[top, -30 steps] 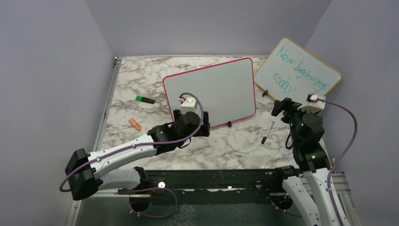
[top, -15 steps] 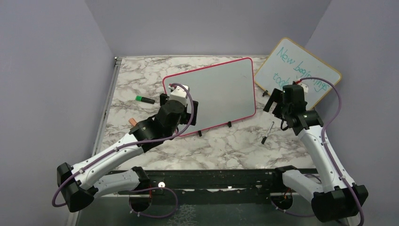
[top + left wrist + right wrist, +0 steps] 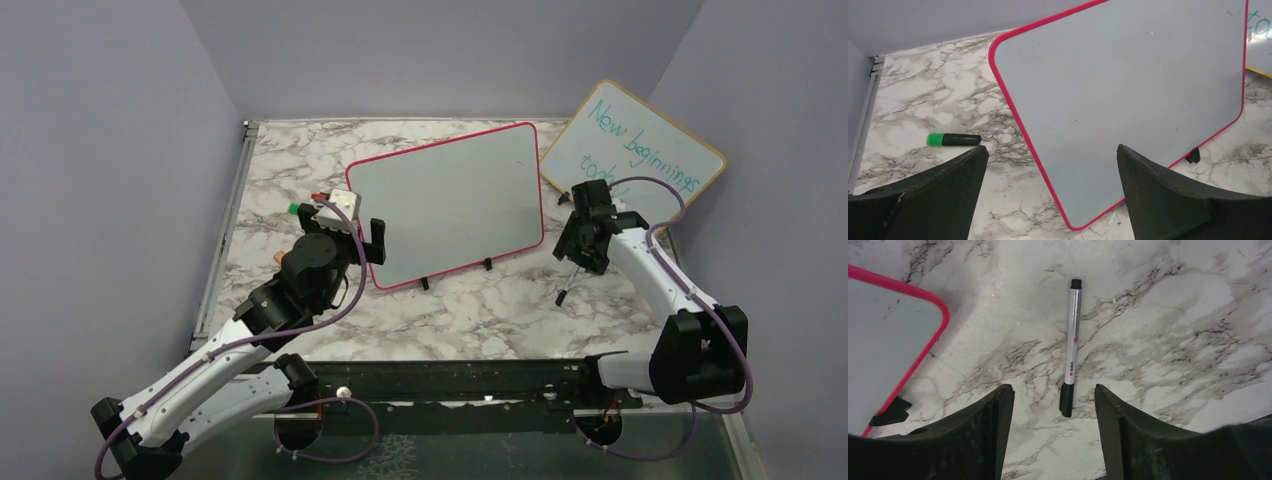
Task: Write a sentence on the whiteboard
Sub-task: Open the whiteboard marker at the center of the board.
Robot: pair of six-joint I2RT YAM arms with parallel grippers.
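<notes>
You are dropping your right hand [image 3: 1052, 392], spread wide, over the pen [image 3: 1071, 345] on the tabletop [image 3: 1178, 335]. Your left hand [image 3: 1050, 157], spread too, is sliding beside the blank whiteboard [image 3: 455, 200] standing mid-tabletop. Grabbing is coming next.

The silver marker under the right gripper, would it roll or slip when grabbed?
The marker looks round and smooth on the flat marble table, so a sideways nudge would probably roll it. It seems thin, stiff and light, so it should lift easily. The open right gripper frames its black end; gripped there, it may tilt.
</notes>
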